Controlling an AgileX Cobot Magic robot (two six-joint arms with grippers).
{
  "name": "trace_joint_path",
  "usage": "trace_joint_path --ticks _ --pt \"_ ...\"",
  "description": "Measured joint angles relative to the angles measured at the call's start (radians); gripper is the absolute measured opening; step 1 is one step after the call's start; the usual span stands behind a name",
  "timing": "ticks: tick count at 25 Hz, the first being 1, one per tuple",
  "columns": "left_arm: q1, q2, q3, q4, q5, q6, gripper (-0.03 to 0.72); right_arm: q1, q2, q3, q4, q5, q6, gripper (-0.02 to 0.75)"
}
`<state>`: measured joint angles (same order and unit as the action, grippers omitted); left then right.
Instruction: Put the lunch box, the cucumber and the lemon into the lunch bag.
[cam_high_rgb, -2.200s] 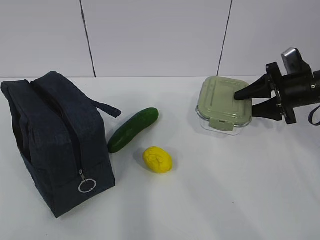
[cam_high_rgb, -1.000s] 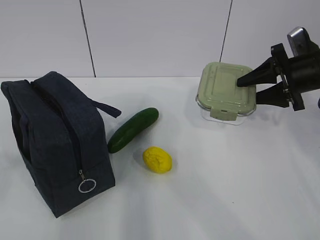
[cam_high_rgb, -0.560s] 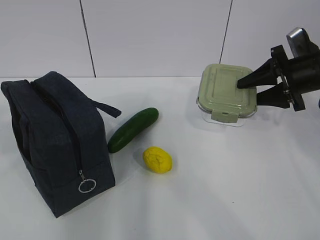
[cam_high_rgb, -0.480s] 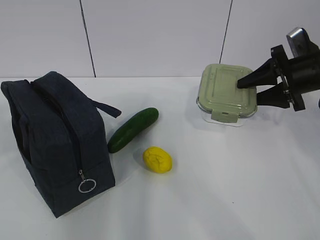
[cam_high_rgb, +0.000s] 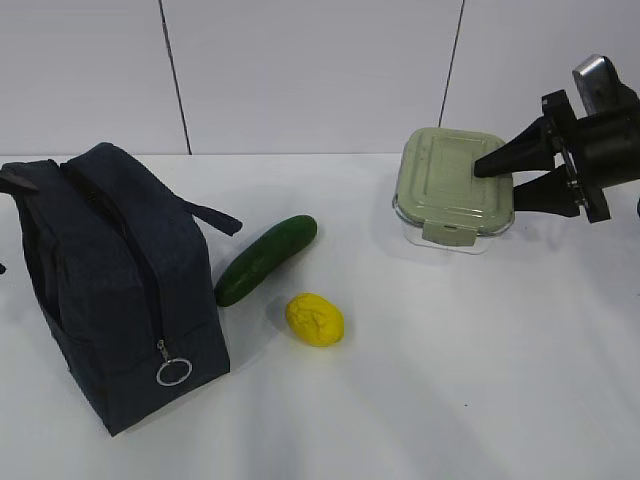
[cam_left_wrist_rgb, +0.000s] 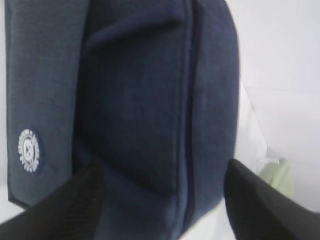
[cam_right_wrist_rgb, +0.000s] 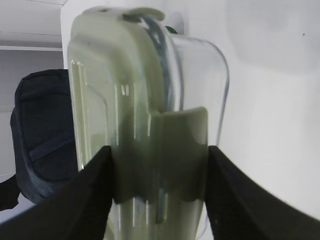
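Pinching clear rounded lunch box (cam_high_rgb: 452, 188), right claw (cam_high_rgb: 503, 181); left claw (cam_left_wrist_rgb: 162, 200) spread over fabric lunch bag (cam_high_rgb: 115, 280).

The clear rectangular lunch box with pale green lid (cam_high_rgb: 452, 187), clamped by the black right gripper (cam_high_rgb: 510, 179), has risen slightly at upper right, now hanging clear of the table.

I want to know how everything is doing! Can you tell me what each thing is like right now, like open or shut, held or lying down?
lunch bag: standing on the table, zipper open.
lunch box: lid on, clipped, lifted off the table, held.
cucumber: lying on the table, untouched.
lemon: lying on the table, untouched.
right gripper: shut on the lunch box.
left gripper: jaws apart, by the lunch bag, holding nothing.
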<state>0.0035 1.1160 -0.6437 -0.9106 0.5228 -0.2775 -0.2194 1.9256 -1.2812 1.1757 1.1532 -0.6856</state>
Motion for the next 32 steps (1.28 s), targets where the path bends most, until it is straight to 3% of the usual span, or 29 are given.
trace_joint_path --ticks 12,32 --pt "0.000 0.183 -0.047 -0.164 -0.099 0.098 0.486 0.000 0.000 0.000 0.000 0.000 0.000 0.406" --pt "0.000 0.230 -0.071 -0.188 -0.072 0.209 0.456 0.000 0.000 0.000 0.000 0.000 -0.008 0.406"
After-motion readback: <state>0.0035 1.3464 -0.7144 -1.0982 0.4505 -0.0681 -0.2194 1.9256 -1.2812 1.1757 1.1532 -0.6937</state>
